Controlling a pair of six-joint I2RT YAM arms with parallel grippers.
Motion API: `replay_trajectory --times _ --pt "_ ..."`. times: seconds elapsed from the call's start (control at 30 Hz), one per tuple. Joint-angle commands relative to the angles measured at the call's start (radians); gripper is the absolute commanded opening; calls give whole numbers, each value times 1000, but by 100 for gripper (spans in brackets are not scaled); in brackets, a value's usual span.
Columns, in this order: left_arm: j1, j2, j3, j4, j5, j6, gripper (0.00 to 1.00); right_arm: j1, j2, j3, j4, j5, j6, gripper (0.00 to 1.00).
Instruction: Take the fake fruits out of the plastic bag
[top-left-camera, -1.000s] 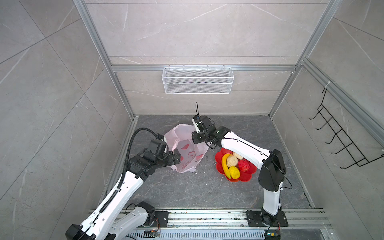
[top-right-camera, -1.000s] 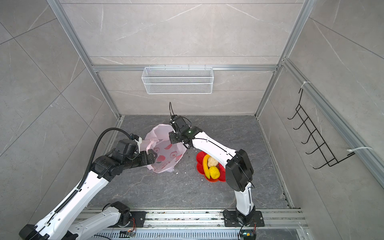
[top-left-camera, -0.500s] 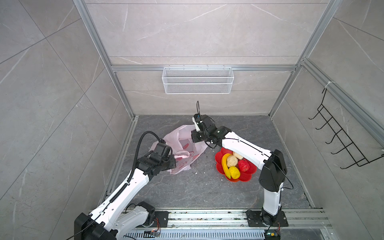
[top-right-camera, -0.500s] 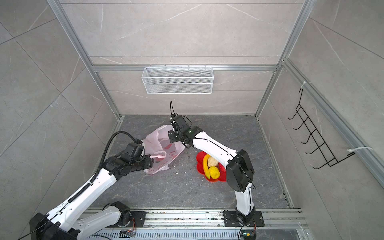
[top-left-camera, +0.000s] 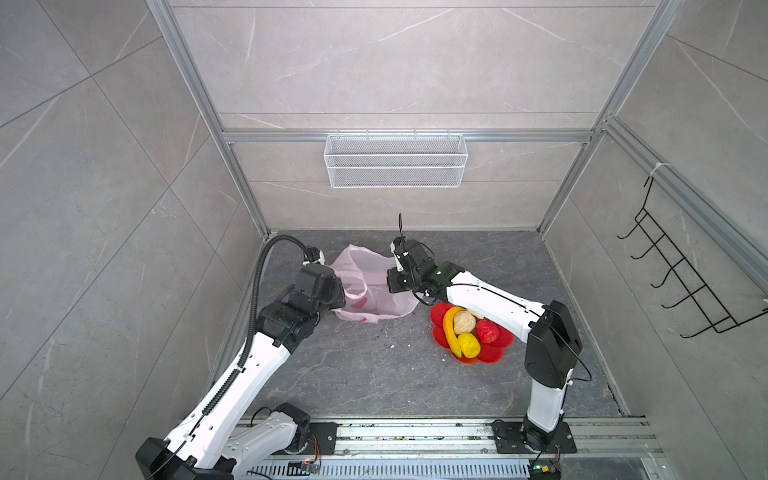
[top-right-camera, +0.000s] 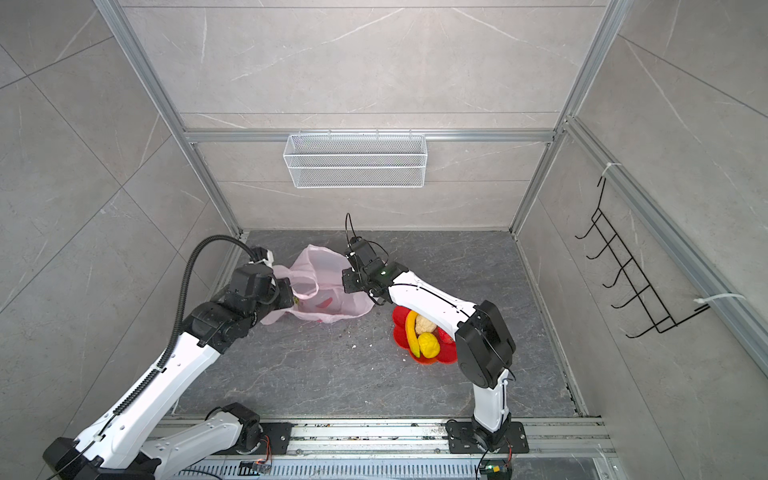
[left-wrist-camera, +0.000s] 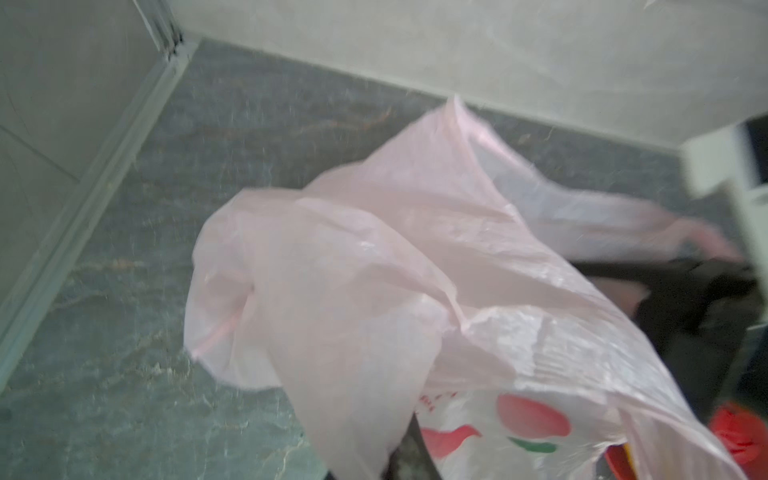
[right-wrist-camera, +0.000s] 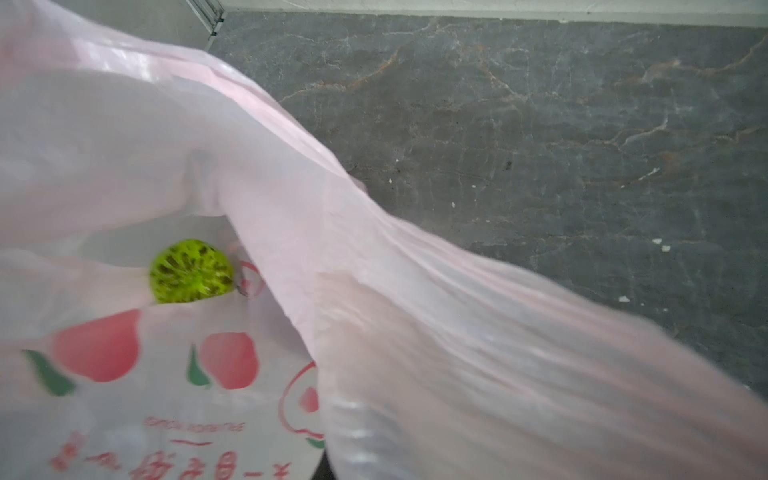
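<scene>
Nearest, the long yellow banana (top-left-camera: 448, 330) lies in the red flower-shaped dish (top-left-camera: 496, 353). Beyond, the left jaws are pressed together at the thin pale-pink plastic bag (top-left-camera: 376, 270), its bumpy green ball (right-wrist-camera: 191, 272) inside; the right jaws pinch its handle. Better to open the left jaws and close on the ball only.

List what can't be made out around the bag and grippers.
- Left gripper: fingertips behind its wrist and the plastic bag in both top views; any catch unclear.
- Right gripper: fingertips under bag film in the right wrist view.
- Bumpy green ball: partly film-covered, right wrist view.
- Left wrist view: motion-blurred.
</scene>
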Motion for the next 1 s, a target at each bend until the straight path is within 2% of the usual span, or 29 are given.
replay_trajectory --times 0.0,0.23,0.3,0.4,0.47,0.7,0.83,0.97 --pt "5 41 107 57 -31 115 0 -1 -46 -37 55 26 42 10" --pt "5 122 201 18 75 185 0 -2 -75 -80 86 78 52 10" --pt "8 139 244 -20 161 237 0 -4 -76 -84 79 115 51 9" --pt "13 193 377 -178 336 322 0 -11 -63 -58 52 125 36 9" --pt "13 215 444 -272 394 360 0 -11 -67 -49 51 148 19 9" --pt "52 245 531 -488 390 437 0 -13 -79 19 -8 200 -82 9" --pt "106 259 546 -525 413 457 0 -23 -94 85 -44 214 -166 9" --pt "174 304 601 -557 464 461 0 -33 -98 121 -70 218 -192 9"
